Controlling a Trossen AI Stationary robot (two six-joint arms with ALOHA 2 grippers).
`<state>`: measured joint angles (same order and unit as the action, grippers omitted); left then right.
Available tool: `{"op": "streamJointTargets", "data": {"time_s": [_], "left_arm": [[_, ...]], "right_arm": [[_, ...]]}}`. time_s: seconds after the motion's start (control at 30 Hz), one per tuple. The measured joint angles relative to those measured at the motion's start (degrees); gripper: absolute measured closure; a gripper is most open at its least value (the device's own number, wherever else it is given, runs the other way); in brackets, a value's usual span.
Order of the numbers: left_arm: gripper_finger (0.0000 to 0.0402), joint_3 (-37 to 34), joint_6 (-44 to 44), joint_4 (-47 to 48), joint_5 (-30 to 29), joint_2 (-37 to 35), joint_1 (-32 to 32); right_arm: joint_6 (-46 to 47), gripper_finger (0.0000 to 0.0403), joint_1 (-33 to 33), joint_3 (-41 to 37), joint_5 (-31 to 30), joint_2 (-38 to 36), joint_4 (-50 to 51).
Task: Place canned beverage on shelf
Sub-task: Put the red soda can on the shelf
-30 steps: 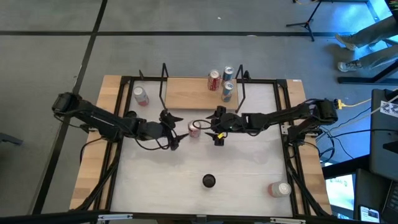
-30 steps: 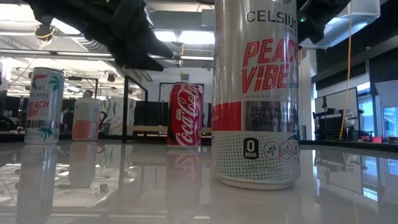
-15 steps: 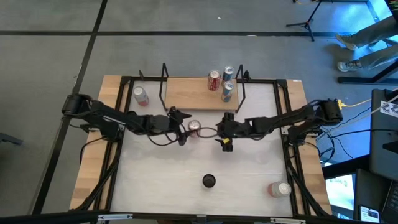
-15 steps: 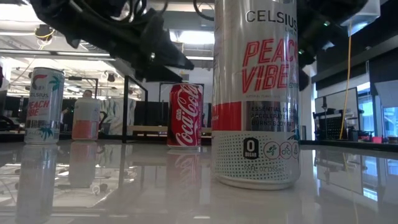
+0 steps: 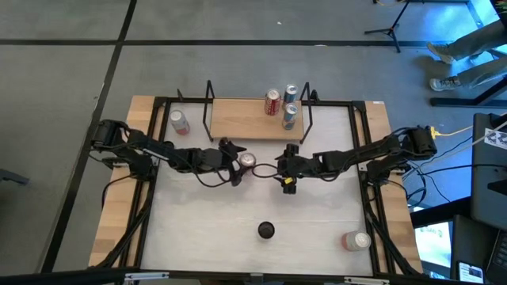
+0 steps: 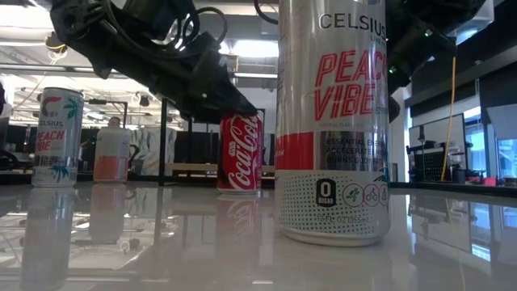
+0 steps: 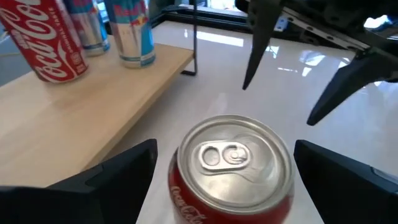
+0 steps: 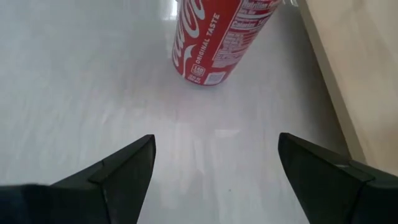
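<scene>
Left gripper [image 7: 224,180] spread wide, straddling the upright red can [image 7: 231,165] — no contact visible. Right gripper [image 8: 214,155] wide open too, near that can, beside the shelf [image 5: 245,119].

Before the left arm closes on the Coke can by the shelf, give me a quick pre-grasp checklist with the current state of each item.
1. Coca-Cola can upright on the table: ok.
2. Left gripper jaws open, either side of the can: ok.
3. Jaws low enough on the can body: cannot tell.
4. Right gripper open and apart from the can: ok.
5. Free board on the shelf left of its three cans: ok.
</scene>
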<state>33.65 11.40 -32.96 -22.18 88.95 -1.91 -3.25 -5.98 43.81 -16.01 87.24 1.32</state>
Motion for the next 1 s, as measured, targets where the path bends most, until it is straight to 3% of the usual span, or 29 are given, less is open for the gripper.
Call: {"op": "streamJointTargets", "data": {"time_s": [0.7,1.0], "left_arm": [[0.0036,0.0,-0.2,1.6,0.5,0.0,1.4],[0.011,0.0,-3.0,0.7,1.5,0.0,1.5]], "right_arm": [[0.0,0.0066,0.0,0.0,0.0,0.0,-0.4],[-0.1,0.0066,0.0,0.0,0.0,0.0,-0.8]]}}
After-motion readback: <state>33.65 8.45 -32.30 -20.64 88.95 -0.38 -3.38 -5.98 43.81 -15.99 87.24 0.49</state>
